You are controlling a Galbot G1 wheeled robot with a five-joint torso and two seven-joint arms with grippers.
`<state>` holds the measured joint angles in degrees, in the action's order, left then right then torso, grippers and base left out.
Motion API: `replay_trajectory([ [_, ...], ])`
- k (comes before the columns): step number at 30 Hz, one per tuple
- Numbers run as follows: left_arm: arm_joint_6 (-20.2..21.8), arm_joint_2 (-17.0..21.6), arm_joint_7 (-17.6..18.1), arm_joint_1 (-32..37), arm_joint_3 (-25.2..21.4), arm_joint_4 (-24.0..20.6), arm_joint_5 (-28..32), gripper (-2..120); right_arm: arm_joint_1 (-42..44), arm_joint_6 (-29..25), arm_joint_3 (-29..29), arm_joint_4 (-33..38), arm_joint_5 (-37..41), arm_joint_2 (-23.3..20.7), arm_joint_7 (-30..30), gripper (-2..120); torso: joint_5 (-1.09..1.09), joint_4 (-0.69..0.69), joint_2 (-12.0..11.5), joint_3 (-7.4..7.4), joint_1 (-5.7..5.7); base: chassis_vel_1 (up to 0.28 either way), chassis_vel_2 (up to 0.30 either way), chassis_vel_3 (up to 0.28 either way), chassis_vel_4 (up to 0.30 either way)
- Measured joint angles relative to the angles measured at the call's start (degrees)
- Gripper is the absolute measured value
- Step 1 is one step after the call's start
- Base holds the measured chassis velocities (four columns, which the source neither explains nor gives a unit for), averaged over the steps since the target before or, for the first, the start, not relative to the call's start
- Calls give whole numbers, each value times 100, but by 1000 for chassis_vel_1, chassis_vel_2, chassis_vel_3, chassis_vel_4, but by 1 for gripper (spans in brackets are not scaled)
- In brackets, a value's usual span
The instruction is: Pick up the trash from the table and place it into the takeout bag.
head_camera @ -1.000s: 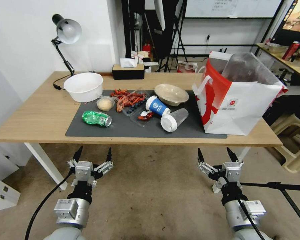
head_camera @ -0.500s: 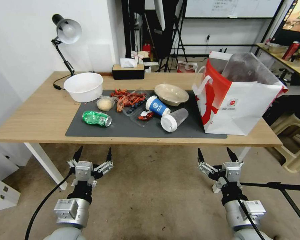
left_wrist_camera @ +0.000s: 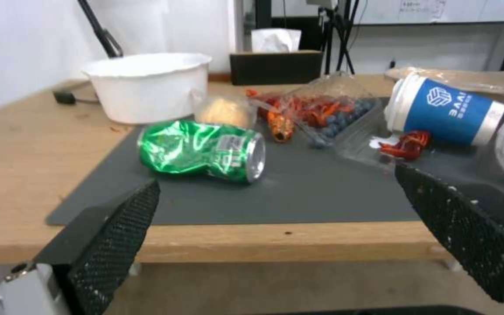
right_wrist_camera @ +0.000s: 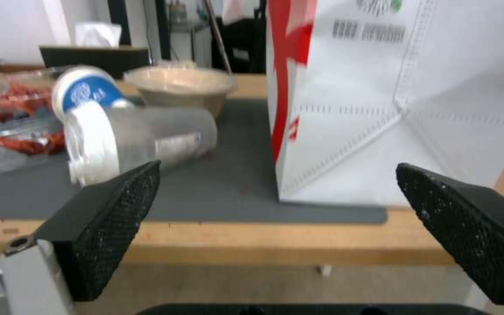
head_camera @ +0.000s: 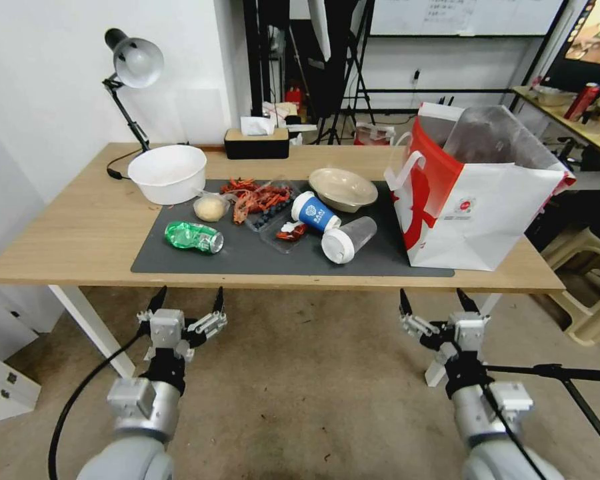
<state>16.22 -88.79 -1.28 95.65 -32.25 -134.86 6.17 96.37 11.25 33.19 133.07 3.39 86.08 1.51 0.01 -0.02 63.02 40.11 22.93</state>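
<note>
Cup, blue, white logo, txt unreadable

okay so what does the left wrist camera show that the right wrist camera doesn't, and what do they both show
Left wrist view: the crushed green can, the white bowl and the small clear tub of beige food. Right wrist view: the takeout bag, the clear plastic cup lying on its side and the beige bowl. Both: the blue paper cup, the dark mat, the table and the tissue box.
</note>
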Motion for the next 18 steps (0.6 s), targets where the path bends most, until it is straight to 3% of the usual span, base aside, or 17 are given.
replay_trajectory([
  [2, 245, -74, -55, -153, -63, -53, 178, 100, -217, 282, 44, 2, 174, -29, 87, 100, -1, 0, 0, -1, -1, 0, 0, 0, 0],
  [6, 288, -88, -102, -208, -87, -56, 242, 100, -622, 755, 66, 9, 589, -102, 309, 100, -1, 4, 0, 0, 0, 0, 0, 0, 0],
  [18, 55, -64, -158, -204, -140, 36, 246, 100, -899, 449, -285, -177, 1180, -308, 464, 100, -1, 1, 0, -1, -1, 0, 0, 0, 0],
])
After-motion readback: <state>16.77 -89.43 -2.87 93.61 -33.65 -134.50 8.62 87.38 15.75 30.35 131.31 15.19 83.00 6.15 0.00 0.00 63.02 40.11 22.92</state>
